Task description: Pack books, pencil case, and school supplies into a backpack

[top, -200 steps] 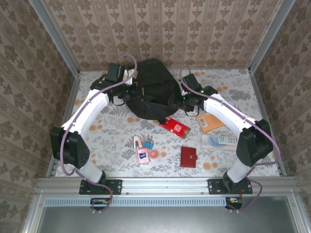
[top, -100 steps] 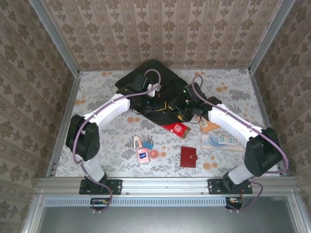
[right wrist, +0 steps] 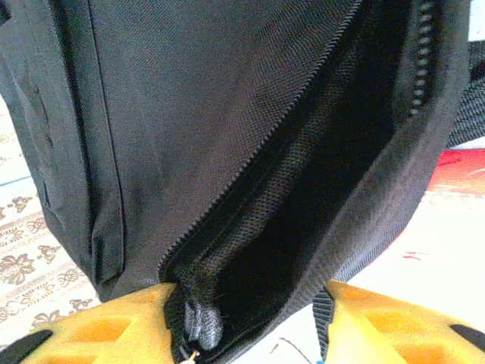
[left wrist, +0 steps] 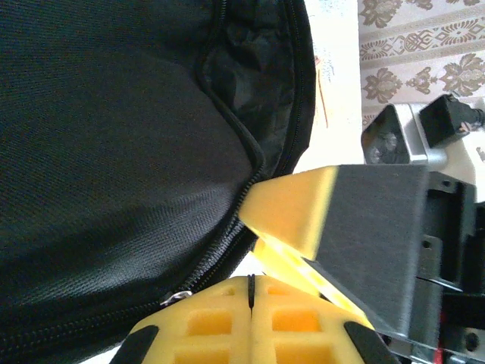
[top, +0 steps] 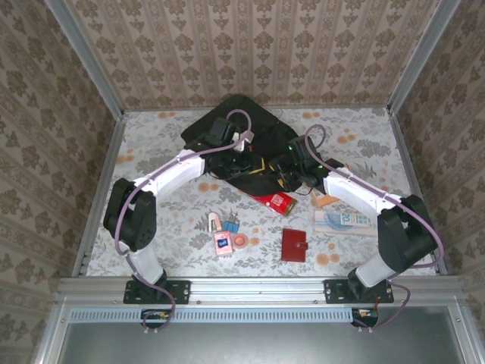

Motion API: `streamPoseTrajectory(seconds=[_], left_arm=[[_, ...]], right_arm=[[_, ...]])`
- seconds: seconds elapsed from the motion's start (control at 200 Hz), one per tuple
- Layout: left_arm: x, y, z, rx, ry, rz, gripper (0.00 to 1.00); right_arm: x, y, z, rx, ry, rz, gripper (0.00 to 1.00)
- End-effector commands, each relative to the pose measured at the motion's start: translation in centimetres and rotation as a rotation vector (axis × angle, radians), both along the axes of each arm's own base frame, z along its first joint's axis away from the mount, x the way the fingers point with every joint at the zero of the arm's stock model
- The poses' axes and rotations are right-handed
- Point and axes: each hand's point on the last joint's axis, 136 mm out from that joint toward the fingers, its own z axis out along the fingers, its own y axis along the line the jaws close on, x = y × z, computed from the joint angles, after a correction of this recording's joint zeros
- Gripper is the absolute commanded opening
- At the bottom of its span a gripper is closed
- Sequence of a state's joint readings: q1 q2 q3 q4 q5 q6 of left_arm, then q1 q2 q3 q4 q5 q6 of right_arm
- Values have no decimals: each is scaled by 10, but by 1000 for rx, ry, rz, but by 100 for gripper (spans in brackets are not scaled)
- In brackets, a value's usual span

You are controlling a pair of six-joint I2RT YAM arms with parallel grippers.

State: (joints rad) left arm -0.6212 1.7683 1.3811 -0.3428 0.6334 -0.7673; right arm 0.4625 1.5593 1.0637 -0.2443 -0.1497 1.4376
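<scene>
The black backpack (top: 235,121) lies flat at the back middle, its zip (right wrist: 250,167) partly open. My left gripper (top: 248,155) is over its middle, shut (left wrist: 250,279) with a thin black tab of the backpack pinched at the tips, beside the metal zip slider (left wrist: 179,297). My right gripper (top: 286,171) is at the bag's near right edge. Its jaws (right wrist: 248,292) stand apart with the open zip end between them, and its yellow fingers (left wrist: 292,208) show by the zip. An orange-tan book (top: 327,199) lies partly under the right arm. School supplies (top: 226,231) sit near the front. I cannot pick out the pencil case.
A flat red item (top: 274,201) pokes out beside the bag's near edge. A white-blue box (top: 345,221) and a dark red snap wallet-like piece (top: 294,245) lie front right. Walls close off the left (top: 102,174), right and back of the floral table (top: 167,212).
The left gripper swung right from the bag's left side to over its middle, and the bunched backpack now lies flat. The right gripper edged closer to the bag's near right edge.
</scene>
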Motion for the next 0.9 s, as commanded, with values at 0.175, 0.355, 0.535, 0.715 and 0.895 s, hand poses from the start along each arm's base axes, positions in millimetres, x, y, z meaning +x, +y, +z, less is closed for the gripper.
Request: streamPoseTrajectory(seconds=[0.175,0.355,0.535,0.715,0.895], left_arm=[[1,3,5,-10,-1,-4,0],[14,34,-6,79,-6,53,0],[17,66,-19,123,17,98,0],[15,87,-29,157,23,125,0],[29,126,-27,171,13,213,0]], right_arm=[[-9,7,-18,-13,14,61,9],[-20,-16,-22,-174,25,113,0],[-24,-23,-26,-242,33,159,0],[-25,-27,-29,-261,34,171,0],[-26,-27,-30,-276,29,195,0]])
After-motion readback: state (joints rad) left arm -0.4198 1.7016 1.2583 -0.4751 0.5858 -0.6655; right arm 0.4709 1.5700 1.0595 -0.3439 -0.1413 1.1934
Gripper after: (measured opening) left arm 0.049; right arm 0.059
